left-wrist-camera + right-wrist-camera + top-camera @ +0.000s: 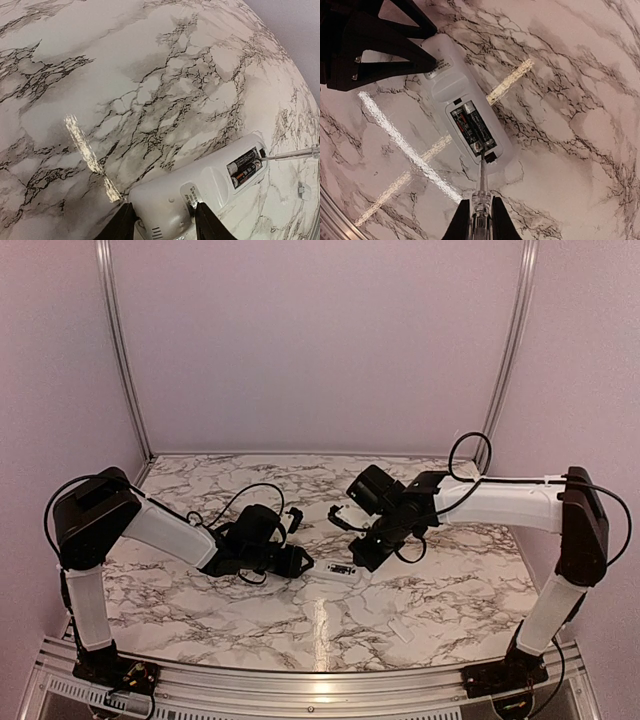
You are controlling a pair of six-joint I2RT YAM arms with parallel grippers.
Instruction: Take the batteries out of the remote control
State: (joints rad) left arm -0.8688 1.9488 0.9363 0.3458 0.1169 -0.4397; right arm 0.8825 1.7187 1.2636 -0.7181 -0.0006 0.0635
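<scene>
Your left fingers (125,226) are part open around the remote control (200,187), at its 7 o'clock end in the left wrist view. Hold it firm so it cannot slide. The remote control lies flat on the table (100,75), near the middle, with its open side up. It is a smooth white plastic bar with round ends.

The batteries (245,168) sit side by side in the dark hollow at the 2 o'clock end. They are two small dark round tubes. They look slick and will likely roll once they are out.

Your right fingers (460,225) are clenched on a thin pale stick (482,175) that comes in from 6 o'clock in the right wrist view. Its tip seems to touch the near end of the hollow. Slip the tip under one battery end and lift slowly, because a hard push could make it skid off.

A small white flat piece (400,630) lies on the shiny marble-look table, at 5 o'clock from the remote control.
</scene>
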